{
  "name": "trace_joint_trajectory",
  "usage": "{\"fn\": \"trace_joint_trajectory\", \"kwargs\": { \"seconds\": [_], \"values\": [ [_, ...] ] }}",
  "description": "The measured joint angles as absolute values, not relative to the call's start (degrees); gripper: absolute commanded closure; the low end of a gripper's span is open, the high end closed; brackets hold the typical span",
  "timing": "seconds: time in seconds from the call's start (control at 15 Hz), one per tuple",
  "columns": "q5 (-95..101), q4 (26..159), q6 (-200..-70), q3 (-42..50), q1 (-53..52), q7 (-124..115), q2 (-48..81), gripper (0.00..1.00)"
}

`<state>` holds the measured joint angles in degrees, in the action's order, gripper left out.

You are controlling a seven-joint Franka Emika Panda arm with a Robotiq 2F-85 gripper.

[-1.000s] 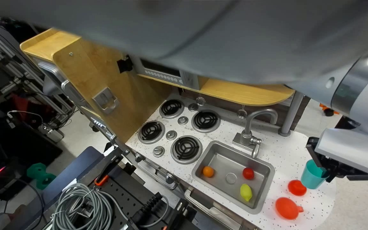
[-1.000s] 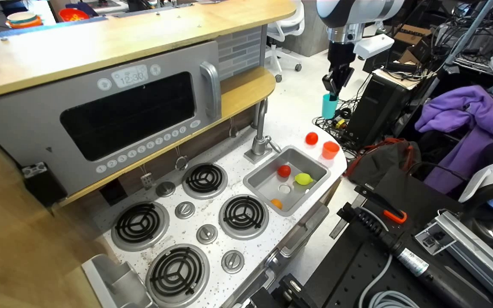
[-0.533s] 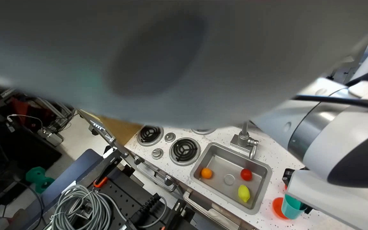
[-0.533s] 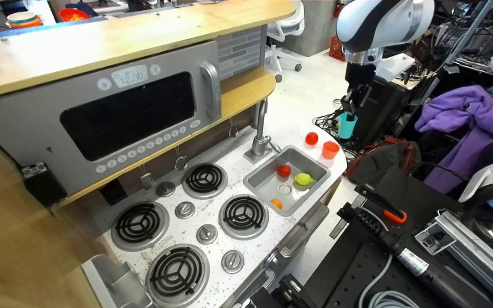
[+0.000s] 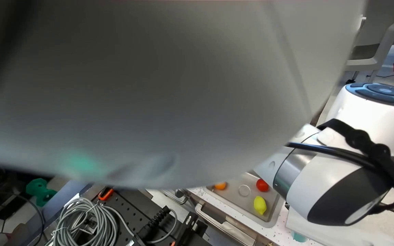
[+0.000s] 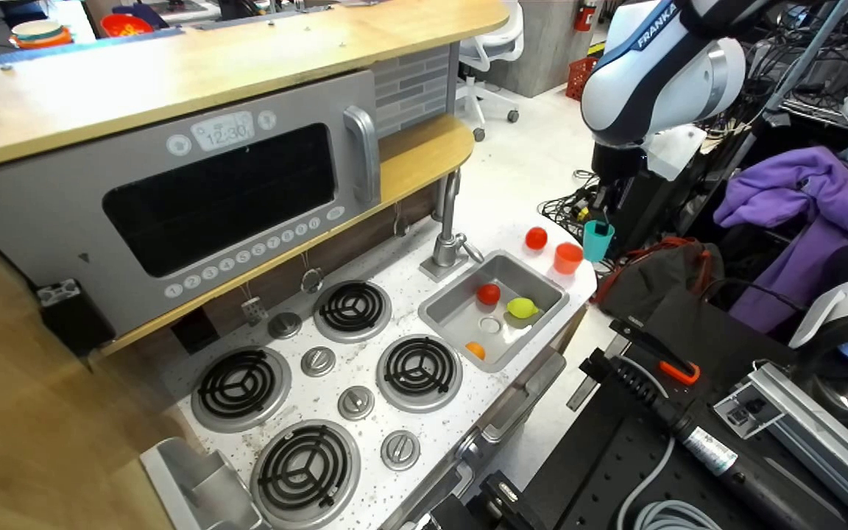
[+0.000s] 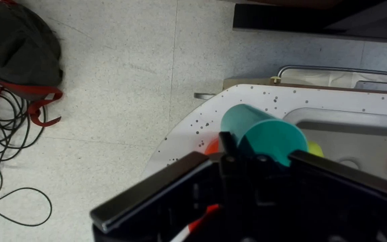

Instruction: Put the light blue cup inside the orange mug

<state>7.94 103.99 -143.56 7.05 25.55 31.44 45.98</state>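
My gripper point(image 6: 605, 215) is shut on the rim of the light blue cup point(image 6: 599, 243), one finger inside and one outside. The cup hangs roughly upright, opening up. The wide orange mug point(image 6: 568, 258) stands on the counter; the cup is apart from it, just to its right in that exterior view. In the wrist view the gripper point(image 7: 235, 141) holds the cup point(image 7: 275, 139), and the mug point(image 7: 212, 147) shows partly behind a finger. In an exterior view the arm hides the gripper, mug and most of the cup point(image 5: 299, 236).
A smaller red-orange piece point(image 6: 536, 238) is beside the mug. The sink point(image 6: 461, 298) holds a yellow lemon point(image 6: 520, 308), a red ball point(image 6: 489, 294) and an orange ball point(image 6: 475, 350). The faucet point(image 6: 446, 246) stands behind the sink. The counter's rounded edge point(image 7: 180, 126) is close by.
My gripper has carried the cup toward the counter's front and lowered it near the mug. In an exterior view the arm now covers much more. The mug has not moved.
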Motion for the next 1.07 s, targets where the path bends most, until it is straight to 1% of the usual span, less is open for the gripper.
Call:
{"fn": "trace_joint_trajectory", "kwargs": {
  "seconds": [0.67,1.07],
  "values": [
    [8.3,102.8,-143.9,7.3,24.3,31.4,47.0,0.99],
    [8.3,99.2,-143.8,7.7,24.3,31.4,49.4,0.99]
  ]
}}
